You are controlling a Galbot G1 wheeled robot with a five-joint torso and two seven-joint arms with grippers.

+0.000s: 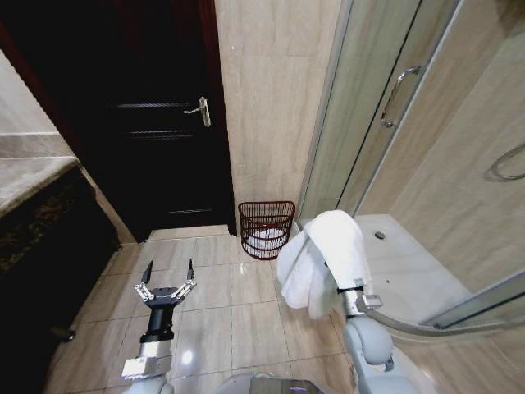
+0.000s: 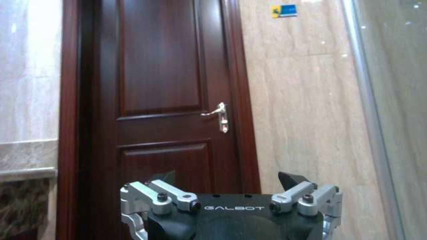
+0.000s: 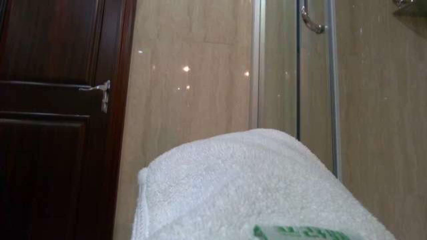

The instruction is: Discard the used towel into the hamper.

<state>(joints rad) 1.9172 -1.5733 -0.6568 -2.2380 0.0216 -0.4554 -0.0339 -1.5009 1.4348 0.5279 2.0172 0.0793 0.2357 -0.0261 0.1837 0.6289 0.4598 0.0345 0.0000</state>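
Note:
The used towel (image 1: 321,256) is white and thick. It hangs in folds over the end of my right arm, above the wrist (image 1: 361,300), and covers the right gripper that holds it up. In the right wrist view the towel (image 3: 247,190) bulges close in front of the camera. The hamper (image 1: 266,229), a small dark red wire basket with something white inside, stands on the floor against the tiled wall, just ahead and left of the towel. My left gripper (image 1: 170,269) (image 2: 227,181) is open and holds nothing, high over the floor tiles to the left.
A dark wooden door (image 1: 156,123) with a lever handle (image 1: 201,110) stands shut behind the left arm. A glass shower enclosure (image 1: 385,123) with a raised white tray (image 1: 410,271) fills the right. A dark vanity cabinet (image 1: 41,246) lines the left.

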